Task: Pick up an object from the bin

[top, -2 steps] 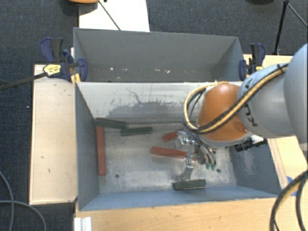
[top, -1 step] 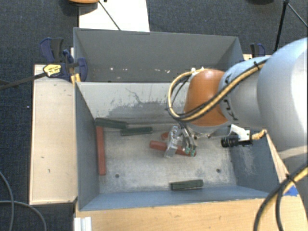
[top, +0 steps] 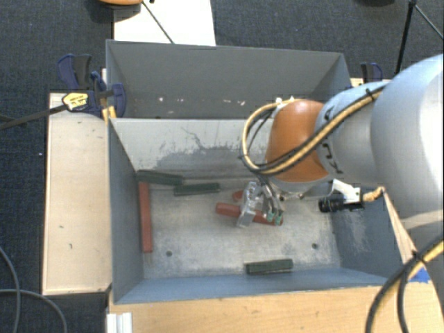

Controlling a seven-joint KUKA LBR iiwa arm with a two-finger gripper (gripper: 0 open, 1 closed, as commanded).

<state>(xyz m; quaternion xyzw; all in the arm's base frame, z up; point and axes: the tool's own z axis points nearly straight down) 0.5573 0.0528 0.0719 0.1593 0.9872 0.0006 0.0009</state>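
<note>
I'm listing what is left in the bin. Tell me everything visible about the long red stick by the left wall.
The red stick is a long, slim, straight bar, dull red and matte, perhaps wood or plastic. It lies flat on the bin floor along the foot of the left wall, running back to front. Its far end reaches a dark green bar; whether they touch I cannot tell. The tool is well apart from it.
</note>
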